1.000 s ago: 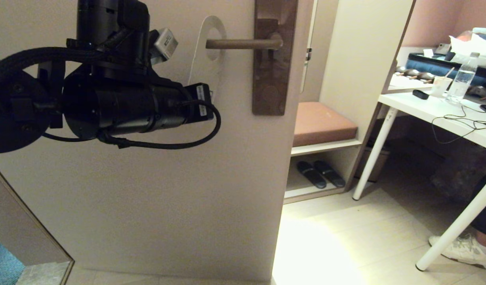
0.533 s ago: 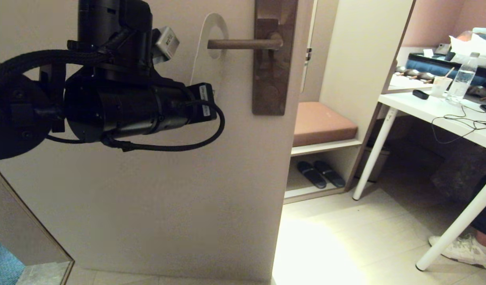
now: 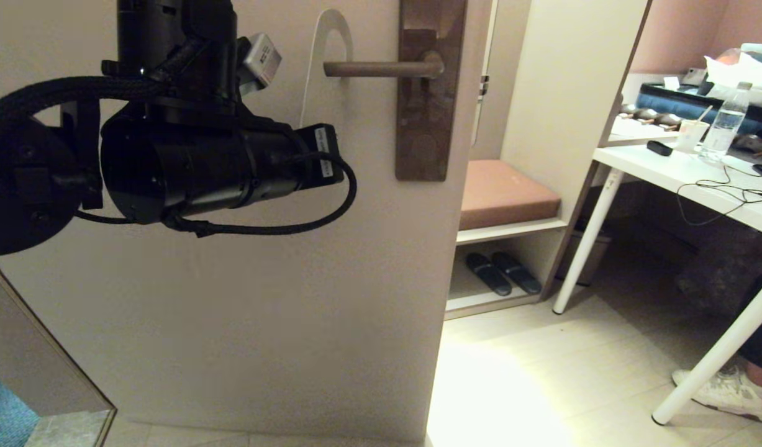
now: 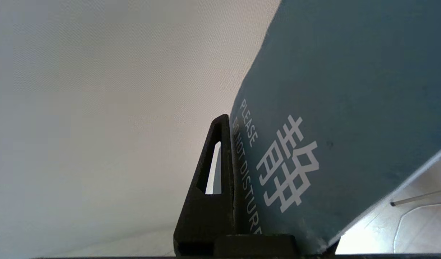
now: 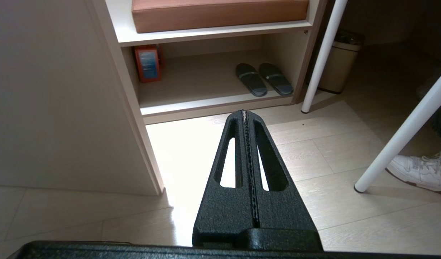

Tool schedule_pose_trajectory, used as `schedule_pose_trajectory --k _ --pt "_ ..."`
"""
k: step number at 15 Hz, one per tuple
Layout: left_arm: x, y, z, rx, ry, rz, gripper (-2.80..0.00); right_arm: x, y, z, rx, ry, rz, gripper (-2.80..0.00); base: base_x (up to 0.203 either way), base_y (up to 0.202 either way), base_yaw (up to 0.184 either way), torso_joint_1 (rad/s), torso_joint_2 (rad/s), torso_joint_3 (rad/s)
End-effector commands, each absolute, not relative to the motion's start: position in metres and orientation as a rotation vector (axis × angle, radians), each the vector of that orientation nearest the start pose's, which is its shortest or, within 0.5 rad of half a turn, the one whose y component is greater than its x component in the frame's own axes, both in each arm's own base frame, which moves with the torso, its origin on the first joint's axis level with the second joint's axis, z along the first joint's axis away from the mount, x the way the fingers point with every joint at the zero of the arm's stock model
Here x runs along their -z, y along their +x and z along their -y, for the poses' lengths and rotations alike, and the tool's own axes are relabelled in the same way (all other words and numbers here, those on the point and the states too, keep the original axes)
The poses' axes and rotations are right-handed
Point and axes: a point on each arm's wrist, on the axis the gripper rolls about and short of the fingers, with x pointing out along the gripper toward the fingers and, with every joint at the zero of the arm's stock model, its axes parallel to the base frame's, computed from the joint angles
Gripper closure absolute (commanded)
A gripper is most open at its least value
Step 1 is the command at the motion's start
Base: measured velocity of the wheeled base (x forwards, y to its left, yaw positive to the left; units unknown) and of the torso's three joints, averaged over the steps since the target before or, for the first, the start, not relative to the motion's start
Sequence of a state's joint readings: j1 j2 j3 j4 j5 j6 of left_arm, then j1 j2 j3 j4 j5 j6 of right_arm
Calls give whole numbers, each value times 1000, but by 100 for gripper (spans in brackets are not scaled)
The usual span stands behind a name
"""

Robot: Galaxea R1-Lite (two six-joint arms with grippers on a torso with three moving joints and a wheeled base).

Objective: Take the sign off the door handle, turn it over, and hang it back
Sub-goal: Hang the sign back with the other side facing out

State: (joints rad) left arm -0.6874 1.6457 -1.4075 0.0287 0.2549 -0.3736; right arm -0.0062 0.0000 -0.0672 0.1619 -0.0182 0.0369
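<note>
- Your left gripper (image 4: 232,172) is raised in front of the door (image 3: 263,279), lower than the handle (image 3: 381,68) and beside its free end.
- Its jaws are narrow, clamped on the sign (image 4: 331,126). One finger (image 4: 209,194) lies flat against the sign's slate-blue face, next to the words "PLEASE DO NOT DISTURB".
- In the head view you see the sign (image 3: 331,25) nearly edge-on. Its looped top rises above the tip of the handle; whether the loop is around the bar cannot be told.
- The arm hides the lower part of the sign in the head view.
- The handle stands level on its backplate (image 3: 427,93).
- Your right gripper (image 5: 246,113) is parked low, pointing nearly level toward a shelf with slippers (image 5: 263,78). Its jaws are fully closed and hold nothing.
</note>
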Motion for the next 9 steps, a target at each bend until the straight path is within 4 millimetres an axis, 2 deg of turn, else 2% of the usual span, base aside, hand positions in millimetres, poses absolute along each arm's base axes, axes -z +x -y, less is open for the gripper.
schedule_pose_trajectory --k 1,9 --pt "-302 240 195 386 -240 -324 0 -77 -29 0 27 36 -95 0 0 0 0 0 0 0" --pt "-290 241 208 403 -213 -360 0 -77 -29 0 26 36 -95 0 0 0 0 0 0 0"
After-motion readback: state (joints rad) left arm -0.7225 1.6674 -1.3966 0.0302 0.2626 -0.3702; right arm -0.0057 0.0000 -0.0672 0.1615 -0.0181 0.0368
